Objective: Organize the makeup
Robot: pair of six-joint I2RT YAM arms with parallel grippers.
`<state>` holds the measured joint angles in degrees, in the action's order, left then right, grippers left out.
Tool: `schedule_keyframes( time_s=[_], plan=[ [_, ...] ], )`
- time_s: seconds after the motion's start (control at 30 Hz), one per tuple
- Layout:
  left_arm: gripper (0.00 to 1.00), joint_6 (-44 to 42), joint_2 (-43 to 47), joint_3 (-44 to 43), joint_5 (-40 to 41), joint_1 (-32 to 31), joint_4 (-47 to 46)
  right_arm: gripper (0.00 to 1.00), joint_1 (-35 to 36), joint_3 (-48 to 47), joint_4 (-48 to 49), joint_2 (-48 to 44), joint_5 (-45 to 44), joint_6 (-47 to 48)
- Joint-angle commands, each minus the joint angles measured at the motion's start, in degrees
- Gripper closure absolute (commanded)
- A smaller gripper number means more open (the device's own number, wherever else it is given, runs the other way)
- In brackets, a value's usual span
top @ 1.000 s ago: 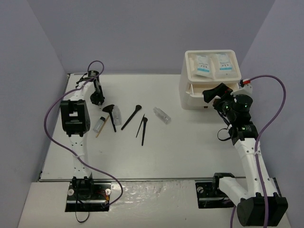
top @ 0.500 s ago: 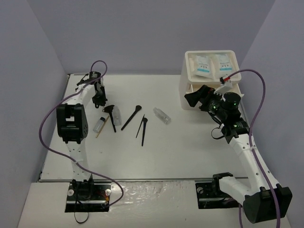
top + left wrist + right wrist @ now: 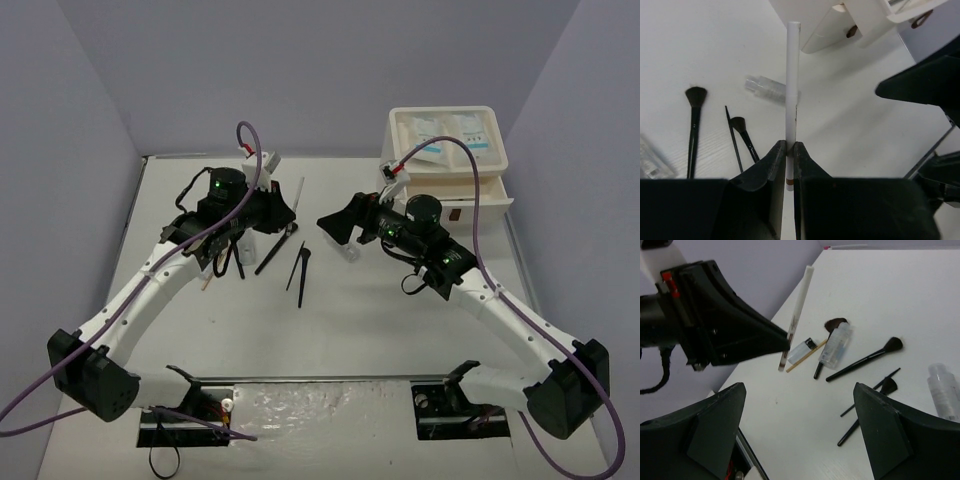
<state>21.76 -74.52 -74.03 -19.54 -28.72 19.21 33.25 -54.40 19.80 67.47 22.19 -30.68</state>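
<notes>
Thin white stick (image 3: 792, 75) nipped between closed jaws of left tool (image 3: 789, 147)

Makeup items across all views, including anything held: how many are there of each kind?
White sachets: 2
Black brushes: 4
Clear vials: 3
Wooden stick: 1
White stick, held: 1
Total: 11
</notes>
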Motion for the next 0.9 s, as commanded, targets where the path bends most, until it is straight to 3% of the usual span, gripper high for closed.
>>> schedule_keyframes(
  time_s=[0.0,0.4,0.7,0.8,0.87],
  plan=[
    [1.00,3.44,2.96,1.28,-2.02,-2.81,-6.45,0.18,2.04,-3.33,9.56,2.16,-3.21,-1.32],
    [1.00,4.52,5.70,2.93,-2.97,-7.40,-8.84,0.38,5.15,-5.98,12.45,6.71,-7.59,-1.66],
    [1.00,4.43,4.64,2.79,-1.67,-7.69,-9.30,0.98,5.79,-4.89,11.35,6.98,-10.48,-2.38],
    [0.91,4.09,4.13,2.36,-0.32,-7.67,-8.46,1.00,5.73,-4.41,9.92,5.77,-13.17,-1.97],
    [0.75,3.80,4.09,2.37,1.30,-7.67,-7.57,1.00,5.52,-4.01,9.18,4.86,-16.01,-2.18]
  ],
)
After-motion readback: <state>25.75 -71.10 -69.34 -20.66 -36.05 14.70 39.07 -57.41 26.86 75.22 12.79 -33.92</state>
